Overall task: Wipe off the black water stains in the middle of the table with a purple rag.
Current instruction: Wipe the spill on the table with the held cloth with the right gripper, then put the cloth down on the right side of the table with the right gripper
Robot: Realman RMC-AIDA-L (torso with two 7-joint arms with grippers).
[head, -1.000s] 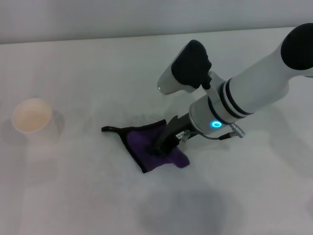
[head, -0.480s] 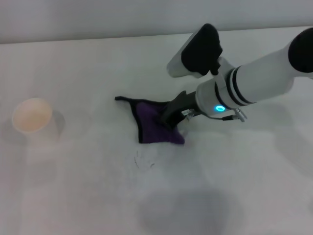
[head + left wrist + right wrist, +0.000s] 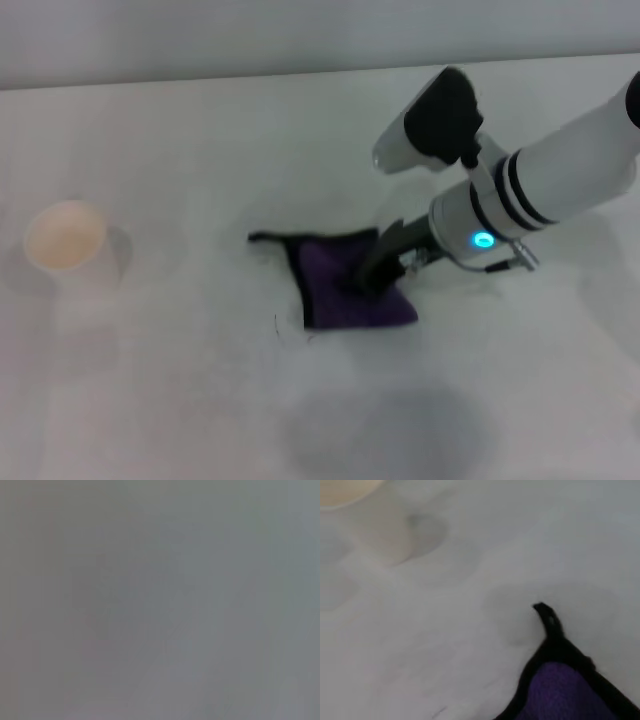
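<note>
Purple rag (image 3: 345, 283) (black-edged); crumpled

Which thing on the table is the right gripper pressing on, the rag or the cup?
The purple rag: the right gripper presses down on it mid-table. The paper cup stands apart, far to the robot's left, untouched.
</note>
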